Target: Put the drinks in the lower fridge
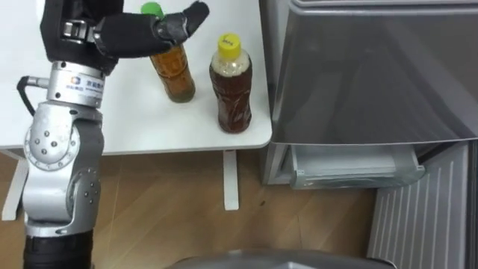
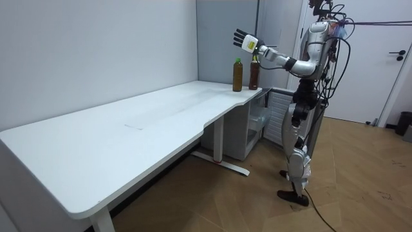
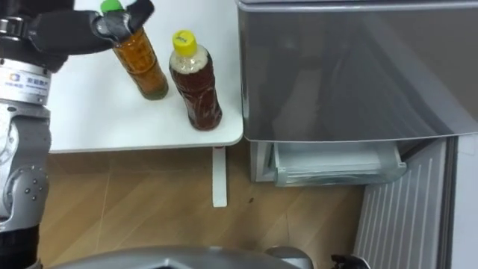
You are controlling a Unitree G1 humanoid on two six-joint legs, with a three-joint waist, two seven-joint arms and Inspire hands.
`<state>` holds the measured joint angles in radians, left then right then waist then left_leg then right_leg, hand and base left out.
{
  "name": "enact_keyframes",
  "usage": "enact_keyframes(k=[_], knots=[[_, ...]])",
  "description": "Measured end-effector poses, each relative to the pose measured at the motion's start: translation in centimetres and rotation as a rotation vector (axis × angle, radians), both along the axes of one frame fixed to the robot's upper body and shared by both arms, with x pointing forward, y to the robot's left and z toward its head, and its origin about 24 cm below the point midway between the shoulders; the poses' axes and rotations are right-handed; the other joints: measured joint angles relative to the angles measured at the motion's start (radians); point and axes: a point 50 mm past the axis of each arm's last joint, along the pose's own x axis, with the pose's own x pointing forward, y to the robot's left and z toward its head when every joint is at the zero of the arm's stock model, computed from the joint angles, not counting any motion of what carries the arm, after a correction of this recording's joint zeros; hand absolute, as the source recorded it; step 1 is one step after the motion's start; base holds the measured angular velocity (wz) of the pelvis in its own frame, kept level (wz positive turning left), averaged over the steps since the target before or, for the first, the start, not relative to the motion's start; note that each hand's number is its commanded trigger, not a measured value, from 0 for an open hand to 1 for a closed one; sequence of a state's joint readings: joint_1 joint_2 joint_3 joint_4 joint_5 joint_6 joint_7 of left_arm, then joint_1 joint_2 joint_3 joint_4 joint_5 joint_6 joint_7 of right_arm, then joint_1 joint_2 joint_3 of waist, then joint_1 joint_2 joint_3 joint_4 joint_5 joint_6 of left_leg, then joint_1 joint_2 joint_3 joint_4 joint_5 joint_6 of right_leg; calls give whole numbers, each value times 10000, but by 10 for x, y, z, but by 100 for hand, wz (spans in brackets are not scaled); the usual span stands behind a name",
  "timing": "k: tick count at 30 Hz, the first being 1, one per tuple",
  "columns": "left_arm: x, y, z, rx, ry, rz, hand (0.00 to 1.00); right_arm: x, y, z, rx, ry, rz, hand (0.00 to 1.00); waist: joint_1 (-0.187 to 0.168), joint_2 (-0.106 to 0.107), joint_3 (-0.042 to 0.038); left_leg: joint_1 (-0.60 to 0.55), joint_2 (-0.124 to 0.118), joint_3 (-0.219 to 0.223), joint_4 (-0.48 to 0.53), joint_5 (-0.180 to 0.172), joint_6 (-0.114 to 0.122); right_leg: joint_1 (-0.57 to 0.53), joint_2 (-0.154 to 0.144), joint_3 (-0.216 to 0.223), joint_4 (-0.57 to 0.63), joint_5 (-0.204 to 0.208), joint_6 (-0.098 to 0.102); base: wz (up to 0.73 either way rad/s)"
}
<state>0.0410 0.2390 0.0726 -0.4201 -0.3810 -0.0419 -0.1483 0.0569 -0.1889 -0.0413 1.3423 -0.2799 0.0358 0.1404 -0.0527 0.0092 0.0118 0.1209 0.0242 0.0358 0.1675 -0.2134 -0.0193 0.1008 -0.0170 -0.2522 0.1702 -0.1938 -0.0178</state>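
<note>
We count two drinks, both upright on the white worktop (image 1: 134,119) near its front right corner. One is a green-capped bottle (image 1: 175,75) of amber tea. Just beside it, closer to the worktop's right and front edges, is a yellow-capped bottle (image 1: 231,90) of darker brown tea, and a narrow gap keeps the two apart. Both are clear plastic with ribbed, slightly waisted bodies. The left hand (image 1: 142,33), black and matte on a silver forearm, is released with straight fingers. In the eye views it overlaps the green-capped bottle's neck, while the room view shows it raised above the bottles and holding nothing. Right against the worktop's right edge stands one grey fridge (image 1: 366,67) with a smooth, faintly glossy front. Below that front its lower compartment is open, showing a clear plastic shelf (image 1: 351,168). The ribbed pale inside of the lower door (image 1: 426,217) swings out over the wooden plank floor (image 1: 164,194). A white worktop leg (image 1: 231,179) stands under the corner, between us and the compartment's left side.
</note>
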Motion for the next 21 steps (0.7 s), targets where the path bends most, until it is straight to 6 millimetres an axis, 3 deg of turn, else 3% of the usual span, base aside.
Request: enact_keyframes(k=[21], knots=[[-1, -26, -5, 322, 132, -2153, 0, -6, 1, -1, 23, 446, 524, 0, -243, -50, -57, 83, 12, 158, -7, 0, 0, 67, 8, 53, 13, 0, -1, 0]])
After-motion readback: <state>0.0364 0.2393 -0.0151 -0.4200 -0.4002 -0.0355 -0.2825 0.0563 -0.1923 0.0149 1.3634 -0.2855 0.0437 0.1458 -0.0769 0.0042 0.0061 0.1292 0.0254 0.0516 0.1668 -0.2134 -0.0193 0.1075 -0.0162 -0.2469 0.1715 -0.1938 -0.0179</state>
